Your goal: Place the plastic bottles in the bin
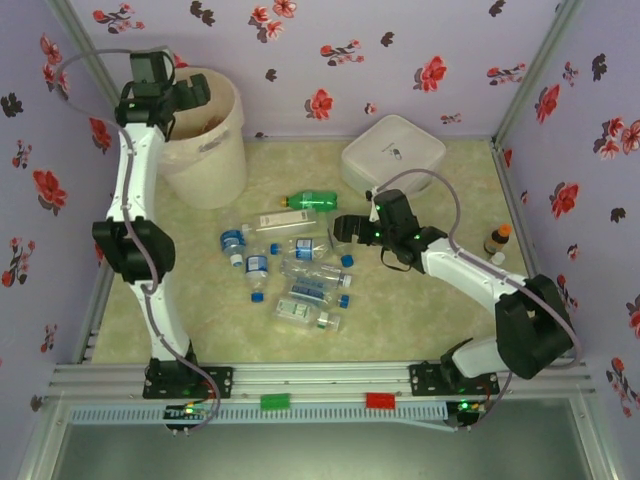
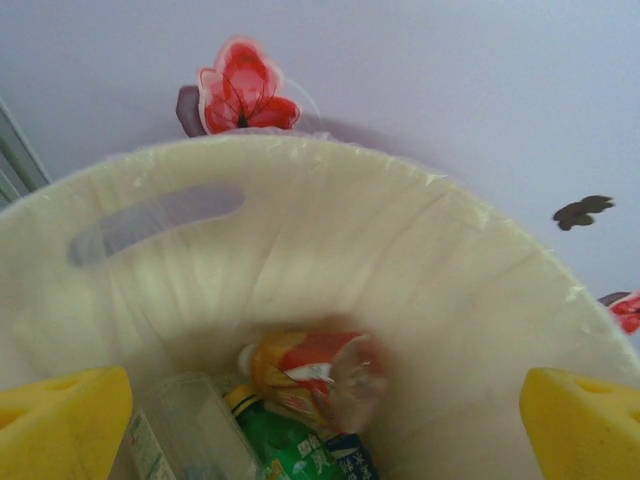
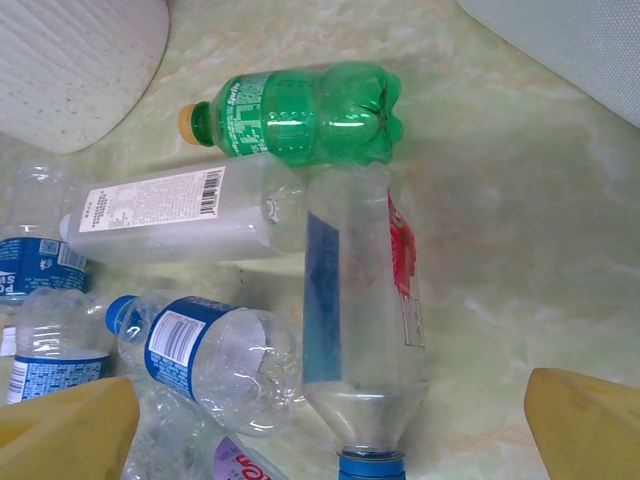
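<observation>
Floral walls [image 2: 450, 80] back the bin [image 2: 330, 230], its bottles [image 2: 310, 385] blurred and cut off.

Cream-white bin [image 1: 205, 150]. Green bottle [image 1: 315, 201], yellow-orange cap. Clear bottles [image 1: 312, 290], blue caps, blue labels. Lilac walls [image 1: 400, 40], red flower print. Pale green marbled worktop [image 1: 420, 320]. White box [image 1: 393, 152].

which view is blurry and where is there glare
Left wrist: the red-labelled bottle inside the bin is smeared, and the yellow left fingertips look soft. Right wrist: mostly sharp, with white highlights on the green bottle, while the right fingertips are out of focus. Top external: flat, even light on the table, no strong glare.
</observation>
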Controlling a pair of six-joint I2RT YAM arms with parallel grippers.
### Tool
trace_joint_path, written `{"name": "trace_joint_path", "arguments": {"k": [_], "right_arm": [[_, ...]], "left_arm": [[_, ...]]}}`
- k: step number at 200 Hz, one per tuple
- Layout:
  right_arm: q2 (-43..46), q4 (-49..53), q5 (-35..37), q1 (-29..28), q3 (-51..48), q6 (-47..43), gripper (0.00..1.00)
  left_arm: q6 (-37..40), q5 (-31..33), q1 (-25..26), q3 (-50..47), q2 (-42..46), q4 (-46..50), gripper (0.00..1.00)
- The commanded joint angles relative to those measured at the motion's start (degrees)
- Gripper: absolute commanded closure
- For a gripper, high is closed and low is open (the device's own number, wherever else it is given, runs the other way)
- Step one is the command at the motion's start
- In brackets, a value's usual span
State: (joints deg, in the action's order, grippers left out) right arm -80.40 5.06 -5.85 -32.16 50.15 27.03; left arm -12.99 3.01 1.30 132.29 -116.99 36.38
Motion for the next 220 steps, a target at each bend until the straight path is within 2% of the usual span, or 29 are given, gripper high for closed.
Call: {"name": "trace_joint_path", "arguments": {"k": [1, 52, 81, 112, 140, 155, 189, 220], "right_arm": [[-1.84, 1.28, 1.45, -0.09, 1.63, -1.15, 0.00], [-8.39, 7.05, -0.63, -0.09, 8.15, -3.09, 0.01], [-13.19, 9.92, -0.58, -0.09, 12.63, -4.00, 0.05], [-18.57, 16.06, 1.93, -0.09, 19.37, -6.18, 0.09], [-23.12, 19.51, 3.18, -0.12, 24.19, -7.28, 0.11], [-25.43, 20.83, 3.81, -0.09, 26.49, -7.15, 0.13], [-31.22, 23.33, 2.42, -0.09, 31.94, -6.65, 0.17], [-34.74, 23.16, 1.45, -0.09, 35.08, -5.85, 0.20]], "left_arm": [[-1.02, -0.30, 2.03, -6.77, 11.09, -5.20, 0.00], [-6.74, -2.32, 9.95, -48.72, 38.32, -33.27, 0.00], [-9.80, -3.98, 14.93, -62.83, 46.81, -37.07, 0.00], [-16.32, -4.59, 19.69, -75.64, 52.82, -39.88, 0.00], [-21.88, -5.50, 23.84, -84.97, 56.77, -42.92, 0.00], [-22.53, -5.39, 26.07, -87.30, 57.20, -41.13, 0.00], [-28.98, -5.28, 30.24, -93.62, 54.03, -44.16, 0.00], [-35.50, -5.68, 31.56, -96.74, 49.76, -50.23, 0.00]]}}
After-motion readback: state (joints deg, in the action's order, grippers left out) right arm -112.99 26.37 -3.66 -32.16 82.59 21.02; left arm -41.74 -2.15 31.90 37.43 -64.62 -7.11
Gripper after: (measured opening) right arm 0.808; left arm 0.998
